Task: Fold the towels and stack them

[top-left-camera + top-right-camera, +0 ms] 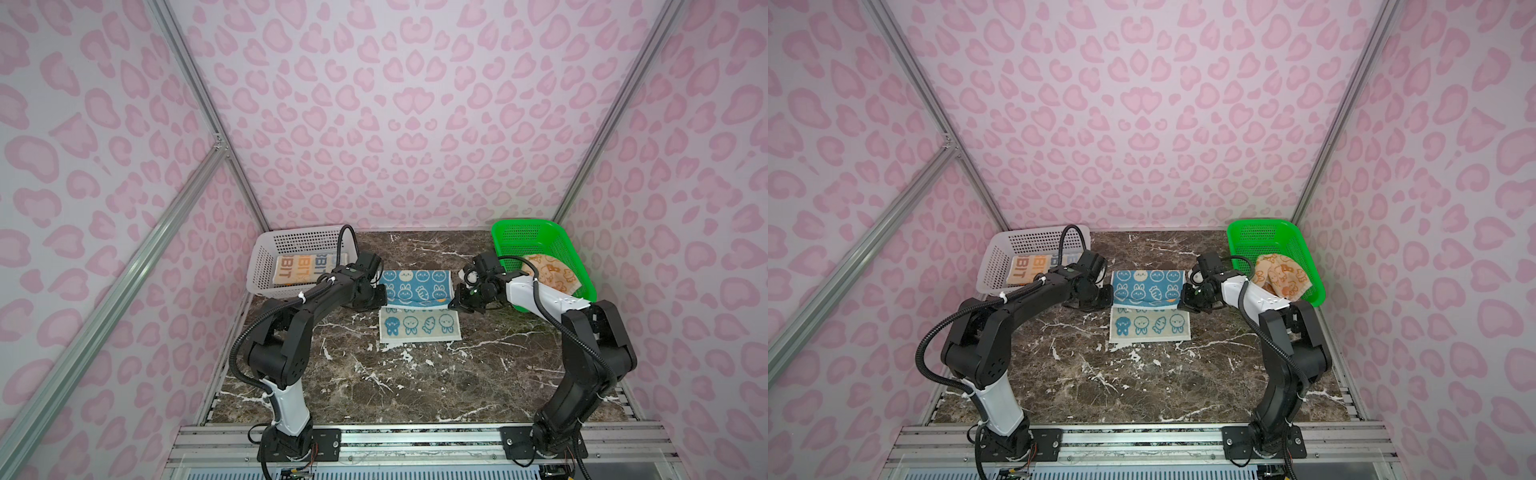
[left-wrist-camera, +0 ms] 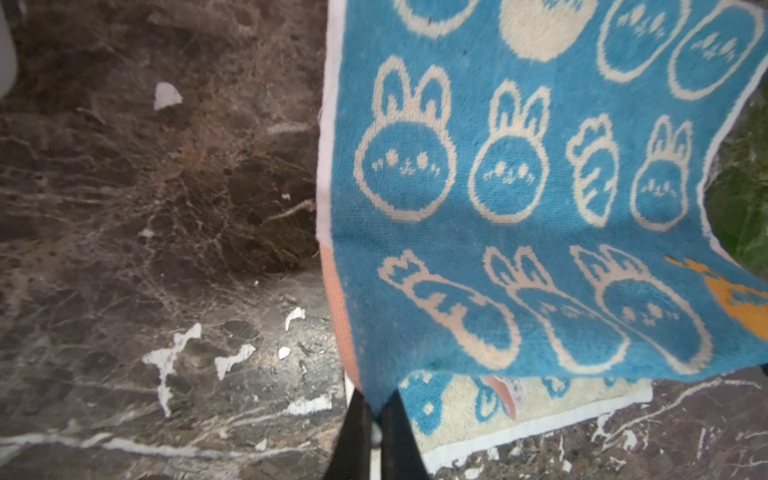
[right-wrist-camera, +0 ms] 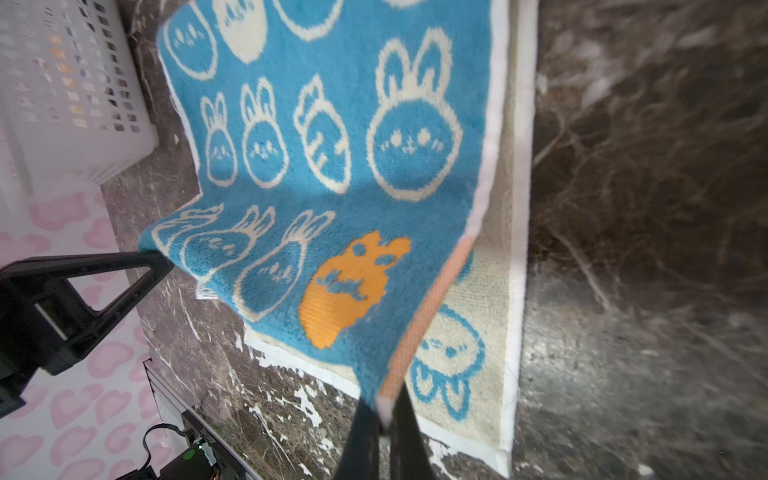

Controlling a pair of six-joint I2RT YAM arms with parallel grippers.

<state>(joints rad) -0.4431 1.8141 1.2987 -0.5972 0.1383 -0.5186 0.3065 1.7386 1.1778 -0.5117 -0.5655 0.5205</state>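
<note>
The left gripper (image 2: 376, 419) pinches one lifted corner of the teal bunny towel (image 1: 415, 286), and the right gripper (image 3: 386, 419) pinches the other. The towel's raised half hangs over its cream-backed half on the marble table (image 1: 415, 386). Left of it, the cream RABBIT towel (image 1: 299, 270) lies in the white basket (image 1: 266, 249). Right of it, the orange towel (image 1: 552, 270), seemingly crumpled, sits in the green basket (image 1: 523, 237).

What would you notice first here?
A blue bunny towel in the middle of the table, two corners pinched by the left fingers and right fingers, lifted partway over its cream side. At the back right, an orange towel sits crumpled in a green basket, with pink-spotted walls all around.
</note>
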